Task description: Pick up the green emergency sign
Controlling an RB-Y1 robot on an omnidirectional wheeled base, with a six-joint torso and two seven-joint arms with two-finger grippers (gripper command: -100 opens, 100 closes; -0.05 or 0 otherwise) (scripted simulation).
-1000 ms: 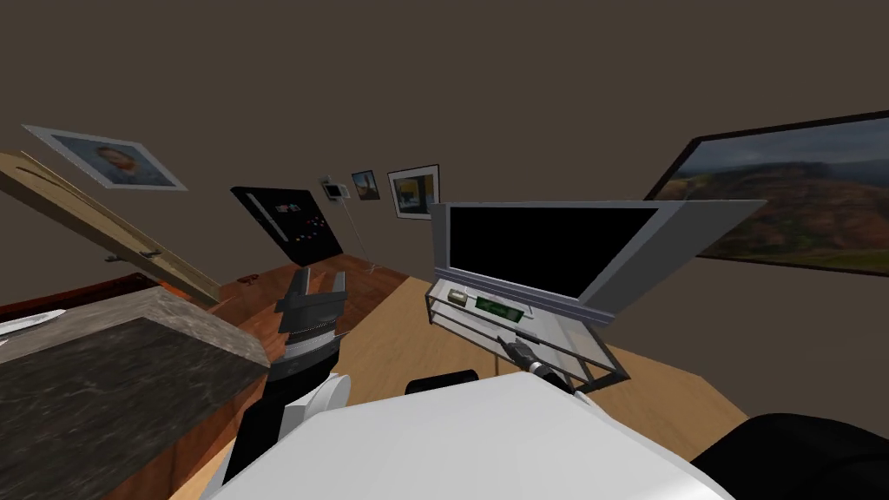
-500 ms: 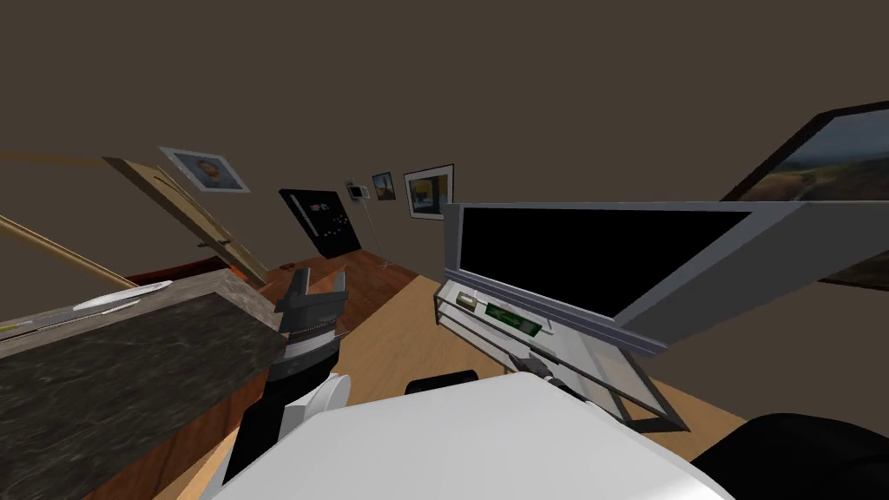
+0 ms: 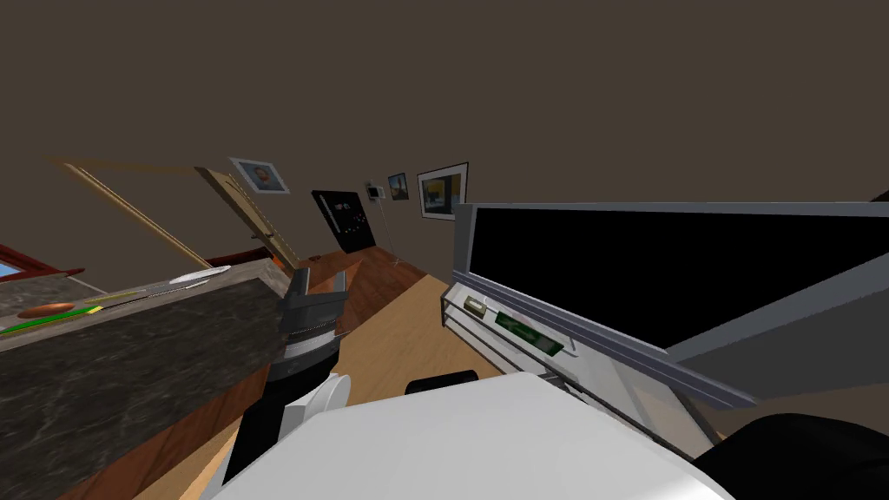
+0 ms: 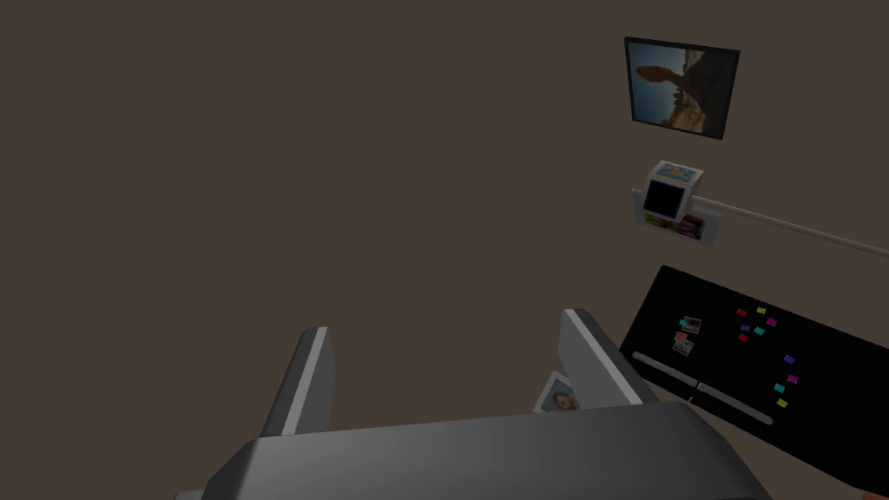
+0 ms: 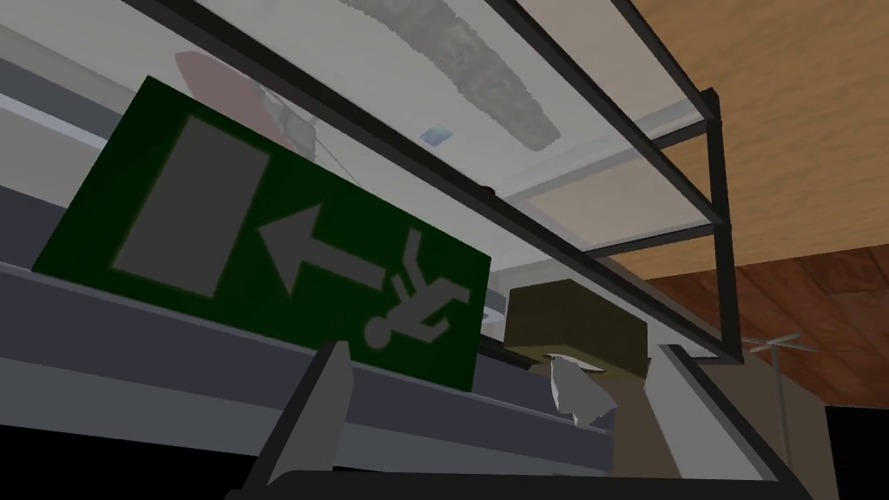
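Right gripper (image 5: 502, 351): I read its jaws as spread wide, with nothing pinched between them.
Right hand pose: it is held low and close in front of the stand, aimed along the top shelf, with the sign and the box both ahead of the fingers (image 5: 323, 408).
Green emergency sign (image 5: 260, 234): a dark green plate bearing a grey door, an arrow and a running figure. It lies flat on the stand's top shelf just in front of the television (image 3: 660, 269). The head view shows it as a green strip (image 3: 528, 332). It is not gripped.
Tissue box (image 5: 577, 334): an olive-brown box just beside the sign's end on the same shelf, with a white tissue (image 5: 577, 395) standing out of its slot.
Stand (image 5: 716, 217): a dark thin frame carrying clear glass shelves.
Left gripper (image 3: 314, 282): jaws spread and holding nothing. I hold this arm raised, fingers pointing up, just beside the corner of the dark stone counter (image 3: 130, 365).
Counter contents: a white plate (image 3: 198, 278) lies on top near the far end.
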